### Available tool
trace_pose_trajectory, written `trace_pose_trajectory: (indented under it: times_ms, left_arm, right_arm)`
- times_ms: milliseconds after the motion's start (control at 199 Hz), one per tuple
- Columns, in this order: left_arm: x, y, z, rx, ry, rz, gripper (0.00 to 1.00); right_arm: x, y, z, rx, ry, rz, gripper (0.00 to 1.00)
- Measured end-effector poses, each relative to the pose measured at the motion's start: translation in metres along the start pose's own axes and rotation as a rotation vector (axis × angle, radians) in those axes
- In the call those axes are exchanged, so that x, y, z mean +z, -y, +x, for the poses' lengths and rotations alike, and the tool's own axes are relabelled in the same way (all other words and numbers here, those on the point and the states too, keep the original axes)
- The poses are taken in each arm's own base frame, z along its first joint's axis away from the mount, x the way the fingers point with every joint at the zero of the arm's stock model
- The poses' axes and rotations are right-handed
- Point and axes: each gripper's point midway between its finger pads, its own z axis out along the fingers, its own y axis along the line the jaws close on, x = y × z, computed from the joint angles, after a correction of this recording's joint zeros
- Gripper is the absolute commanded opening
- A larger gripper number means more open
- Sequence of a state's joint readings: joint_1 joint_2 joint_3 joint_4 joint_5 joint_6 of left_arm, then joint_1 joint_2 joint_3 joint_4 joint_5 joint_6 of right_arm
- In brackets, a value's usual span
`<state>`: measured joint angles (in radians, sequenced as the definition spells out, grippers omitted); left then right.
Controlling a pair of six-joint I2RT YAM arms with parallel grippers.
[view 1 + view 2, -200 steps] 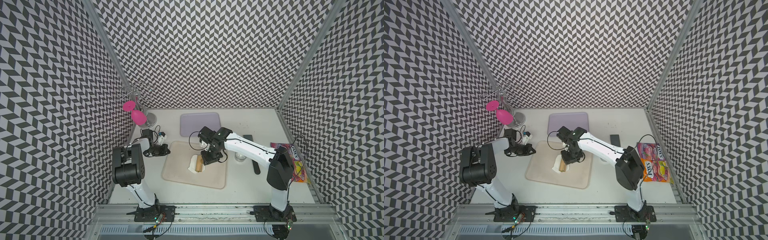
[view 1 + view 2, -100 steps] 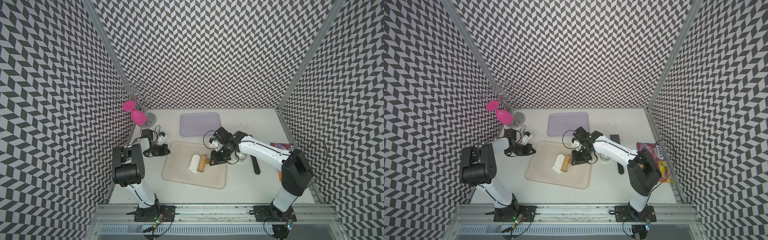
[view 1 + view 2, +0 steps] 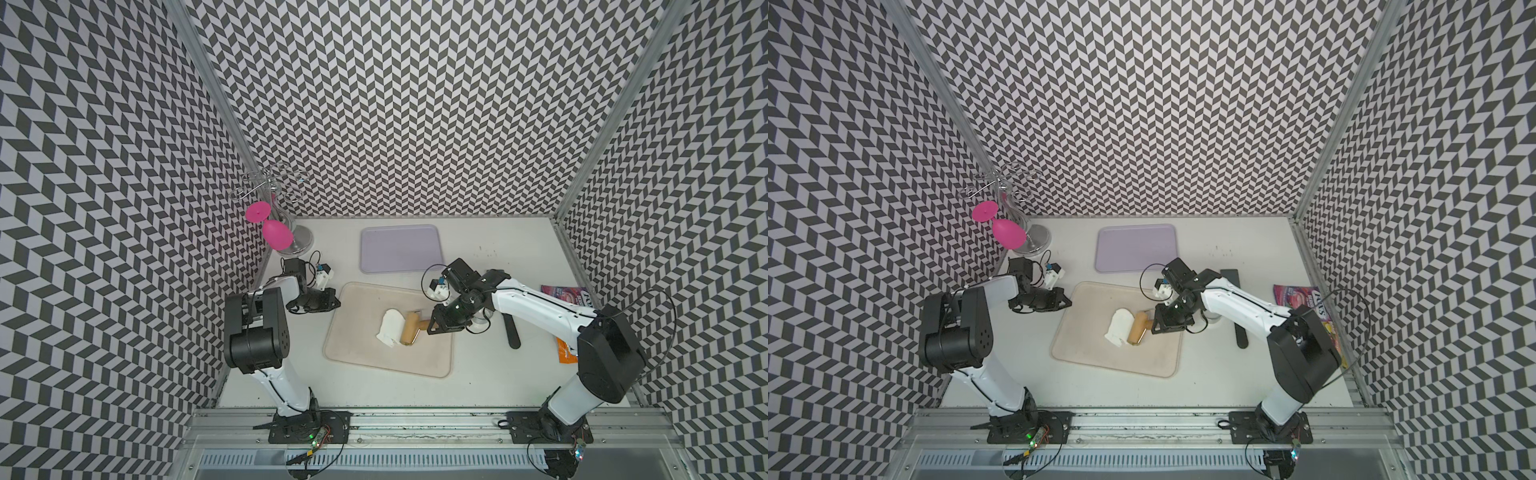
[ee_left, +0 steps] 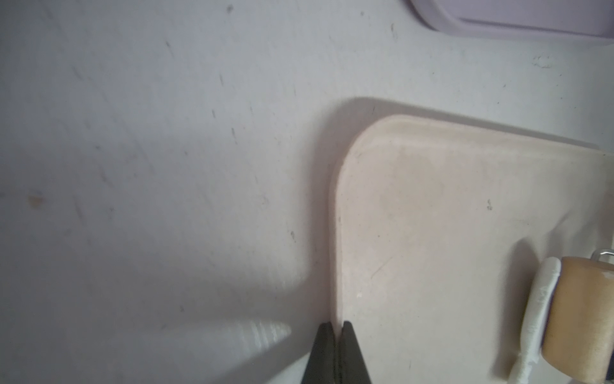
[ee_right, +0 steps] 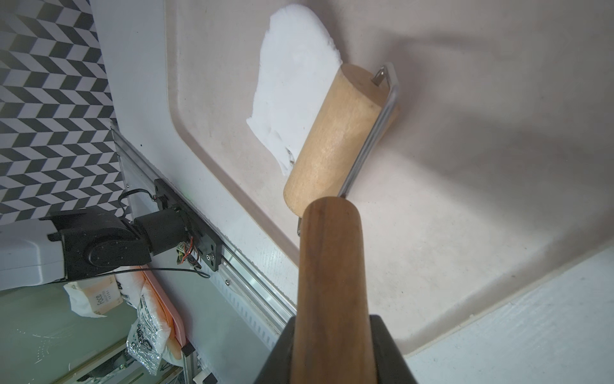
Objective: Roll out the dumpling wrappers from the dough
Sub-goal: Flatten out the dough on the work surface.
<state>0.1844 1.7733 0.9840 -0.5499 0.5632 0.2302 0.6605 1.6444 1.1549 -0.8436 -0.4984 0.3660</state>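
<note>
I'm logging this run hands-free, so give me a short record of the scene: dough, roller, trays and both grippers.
dough: flattened irregular white sheet on the beige tray; no round disc in view
roller: wooden, drum touching the dough's edge
right gripper: shut on the roller's handle
left gripper: shut, at the beige tray's rim; a pinch on the rim cannot be confirmed
purple tray: on the table beyond the beige tray

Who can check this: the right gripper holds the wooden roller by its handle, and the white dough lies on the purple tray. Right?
Wrong tray: both top views show the dough on the beige tray, not the purple tray. The right gripper does hold the wooden roller by its handle.
</note>
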Motion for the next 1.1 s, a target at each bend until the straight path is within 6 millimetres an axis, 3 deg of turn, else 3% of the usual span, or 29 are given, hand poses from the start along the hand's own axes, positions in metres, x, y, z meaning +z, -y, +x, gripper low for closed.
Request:
trace_pose_trajectory:
  times_ms: [126, 427, 693, 764, 894, 1020, 1101]
  left_arm:
    - [0.000, 0.000, 0.000, 0.000, 0.000, 0.000, 0.00]
    - [0.000, 0.000, 0.000, -0.001, 0.000, 0.000, 0.00]
    - [0.000, 0.000, 0.000, -0.003, 0.000, 0.001, 0.00]
    - [0.000, 0.000, 0.000, -0.003, 0.000, 0.002, 0.00]
    - [-0.001, -0.001, 0.001, -0.005, 0.000, 0.002, 0.00]
    - [-0.001, -0.001, 0.001, -0.006, 0.000, 0.002, 0.00]
    - [-0.001, -0.001, 0.001, -0.006, 0.000, 0.002, 0.00]
  right_arm:
    - [-0.006, 0.010, 0.007, 0.041, -0.015, 0.032, 0.00]
    - [-0.013, 0.012, 0.011, 0.072, -0.006, 0.069, 0.00]
    - [-0.053, 0.009, 0.003, 0.063, 0.028, 0.322, 0.00]
    - [-0.066, -0.004, -0.010, 0.041, 0.066, 0.350, 0.00]
    - [-0.079, -0.046, -0.034, -0.023, 0.142, 0.308, 0.00]
    - [-0.068, -0.082, -0.045, -0.073, 0.157, 0.274, 0.00]
    - [-0.053, -0.092, -0.048, -0.088, 0.140, 0.275, 0.00]
